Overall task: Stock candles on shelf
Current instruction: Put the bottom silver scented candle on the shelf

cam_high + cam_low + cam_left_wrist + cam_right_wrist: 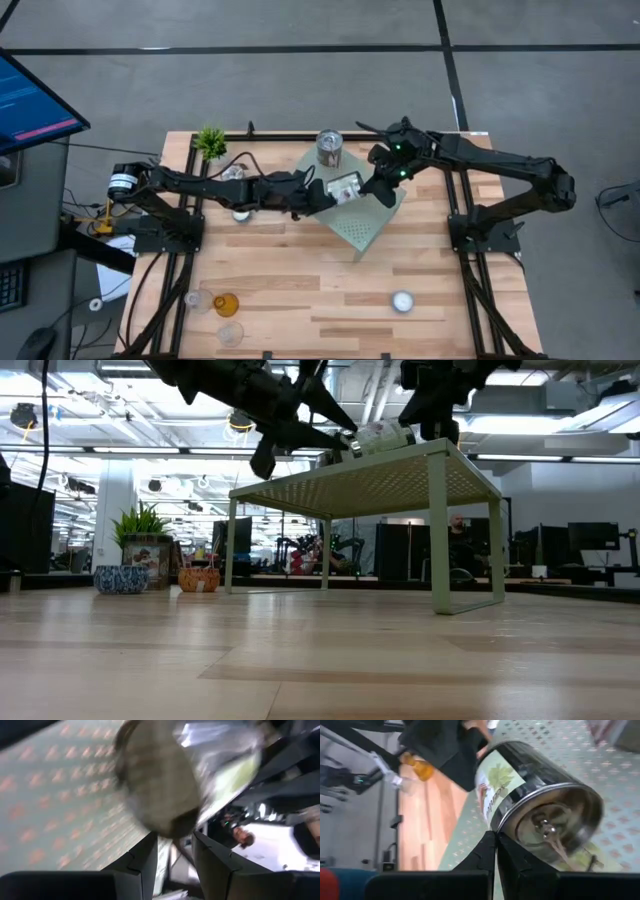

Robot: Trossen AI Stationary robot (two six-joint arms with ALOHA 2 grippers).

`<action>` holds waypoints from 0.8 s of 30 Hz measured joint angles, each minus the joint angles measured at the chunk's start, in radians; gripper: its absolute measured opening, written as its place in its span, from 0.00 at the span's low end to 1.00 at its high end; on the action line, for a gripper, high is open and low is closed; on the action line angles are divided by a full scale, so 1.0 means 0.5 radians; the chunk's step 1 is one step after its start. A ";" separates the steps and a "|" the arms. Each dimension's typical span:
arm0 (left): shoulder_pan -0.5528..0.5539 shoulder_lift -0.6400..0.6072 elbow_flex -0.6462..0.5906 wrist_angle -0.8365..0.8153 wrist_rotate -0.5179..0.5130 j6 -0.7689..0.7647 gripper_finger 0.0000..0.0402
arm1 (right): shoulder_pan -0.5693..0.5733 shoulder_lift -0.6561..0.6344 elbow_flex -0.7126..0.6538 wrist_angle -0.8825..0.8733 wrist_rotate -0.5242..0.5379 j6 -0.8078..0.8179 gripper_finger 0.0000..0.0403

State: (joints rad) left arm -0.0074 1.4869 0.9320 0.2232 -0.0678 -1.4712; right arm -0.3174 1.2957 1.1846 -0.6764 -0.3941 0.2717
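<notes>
My left gripper (pixel 318 196), fingers spread, sits at the tipped tin candle's (pixel 345 186) nine o'clock on the shelf (pixel 372 228); my right gripper (pixel 381 188), fingers pressed together, at three. I'd right it gently.

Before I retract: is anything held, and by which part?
Nothing looks gripped. The silver tin lies sideways on the shelf; the right gripper, shut, only touches its open rim; the left gripper stands open at its other end.
</notes>
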 joint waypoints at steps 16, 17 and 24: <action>0.017 -0.024 -0.004 -0.104 0.068 -0.001 0.24 | 0.034 -0.004 0.088 -0.057 0.223 -0.063 0.00; 0.010 -0.057 -0.005 -0.117 0.075 0.013 0.23 | 0.035 -0.017 0.087 -0.065 0.263 -0.060 0.00; 0.011 -0.412 -0.004 -0.221 -0.251 0.243 0.03 | 0.042 -0.172 0.087 -0.143 0.547 -0.086 0.00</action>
State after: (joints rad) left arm -0.0020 1.2808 0.9298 0.1126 -0.1932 -1.3497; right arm -0.2966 1.2097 1.2282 -0.7481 -0.1206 0.2285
